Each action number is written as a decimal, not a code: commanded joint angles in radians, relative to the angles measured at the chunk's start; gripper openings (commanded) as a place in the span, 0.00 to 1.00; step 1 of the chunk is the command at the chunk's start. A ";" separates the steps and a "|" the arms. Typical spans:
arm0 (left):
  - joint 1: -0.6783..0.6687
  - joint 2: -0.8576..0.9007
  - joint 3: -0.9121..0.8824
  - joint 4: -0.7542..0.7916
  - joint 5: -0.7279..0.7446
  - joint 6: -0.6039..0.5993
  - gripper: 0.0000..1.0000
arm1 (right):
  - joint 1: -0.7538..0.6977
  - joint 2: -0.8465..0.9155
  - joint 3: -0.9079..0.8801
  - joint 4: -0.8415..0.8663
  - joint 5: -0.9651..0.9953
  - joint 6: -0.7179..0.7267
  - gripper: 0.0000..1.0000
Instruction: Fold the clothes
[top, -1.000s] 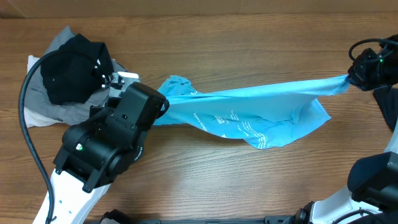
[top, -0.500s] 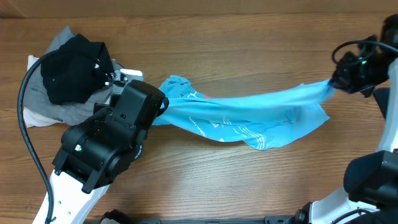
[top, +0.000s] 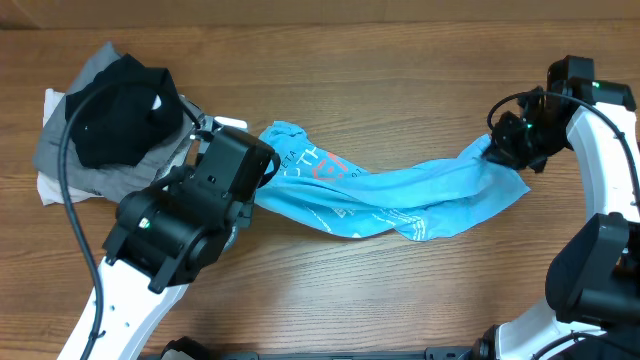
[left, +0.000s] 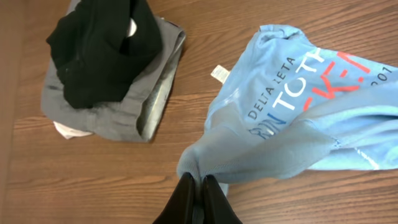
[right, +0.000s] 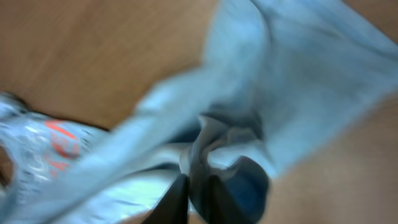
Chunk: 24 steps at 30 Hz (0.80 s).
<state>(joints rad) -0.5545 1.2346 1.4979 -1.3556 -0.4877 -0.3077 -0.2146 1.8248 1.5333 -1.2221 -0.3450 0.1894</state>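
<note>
The sky-blue T-shirt (top: 400, 195) lay stretched in a loose, rumpled band across the middle of the wooden desk (top: 400, 80), its white and red lettering facing up near its left end. The left tool (left: 198, 180) was pinched fully closed on a gathered fold at that left edge of the shirt, the cloth bunching up right at its fingertips and spreading away over the wood. At the far right end the shirt rose to the right tool (right: 196, 186), where a dark wad of the fabric sat between the two fingers; the wrist view was blurred, so I could not tell whether those fingers clamped the cloth or stood slightly apart around it. The rest of the clothes were heaped at the left rear of the desk, near the shirt's collar end but apart from it: a black garment (top: 115, 115) crumpled on top, a grey one (top: 60, 150) folded under it, and a white one (top: 50, 190) showing at the pile's lower edge.
</note>
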 joint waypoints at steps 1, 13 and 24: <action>0.006 0.010 -0.005 0.014 0.010 0.016 0.04 | 0.001 0.001 -0.007 0.051 -0.121 -0.014 0.30; 0.006 0.021 -0.005 0.010 0.013 0.021 0.04 | -0.026 0.002 -0.189 0.051 0.114 0.097 0.47; 0.006 0.021 -0.005 0.027 0.013 0.039 0.04 | -0.088 0.002 -0.374 0.242 -0.060 0.100 0.34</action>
<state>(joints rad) -0.5545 1.2514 1.4963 -1.3392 -0.4755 -0.2855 -0.3027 1.8263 1.1770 -1.0119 -0.3378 0.2852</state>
